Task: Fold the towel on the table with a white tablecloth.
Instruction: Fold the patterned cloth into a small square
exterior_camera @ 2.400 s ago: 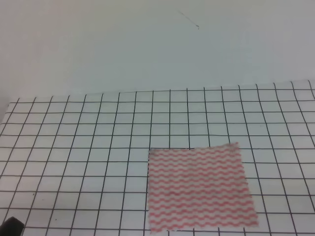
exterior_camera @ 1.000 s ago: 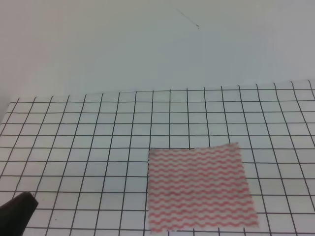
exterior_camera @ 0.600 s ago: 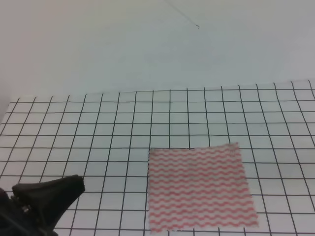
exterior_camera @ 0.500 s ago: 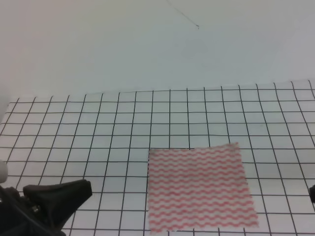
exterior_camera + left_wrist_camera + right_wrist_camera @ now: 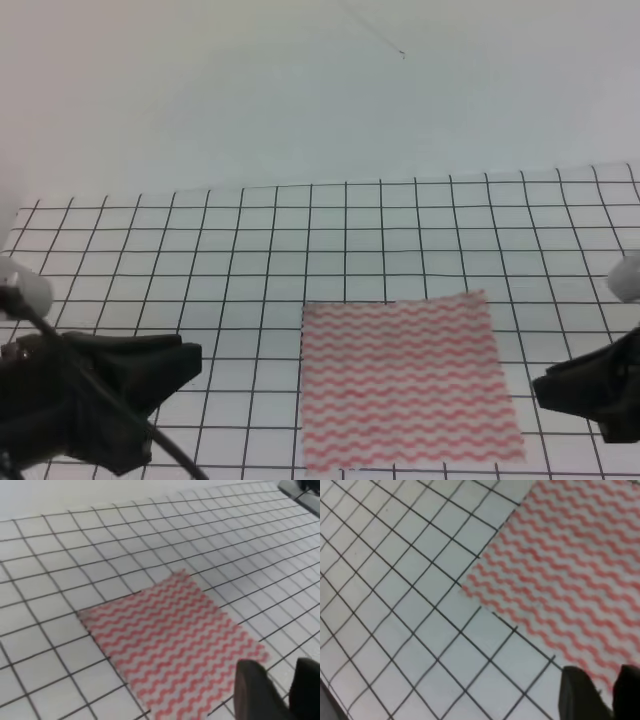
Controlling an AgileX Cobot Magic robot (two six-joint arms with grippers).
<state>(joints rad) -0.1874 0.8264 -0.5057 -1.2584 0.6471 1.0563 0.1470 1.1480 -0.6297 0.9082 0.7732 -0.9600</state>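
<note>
On the left of the exterior view, my left gripper hangs over the tablecloth, apart from the towel's left edge; its fingers show a narrow gap and hold nothing. In the middle, the towel lies flat, spread in a single layer on the table, with no fold begun. On the right, my right gripper sits just beside the towel's right edge, fingers slightly parted and empty. As I judge it, every step remains: grasping an edge, lifting, and laying it over.
</note>
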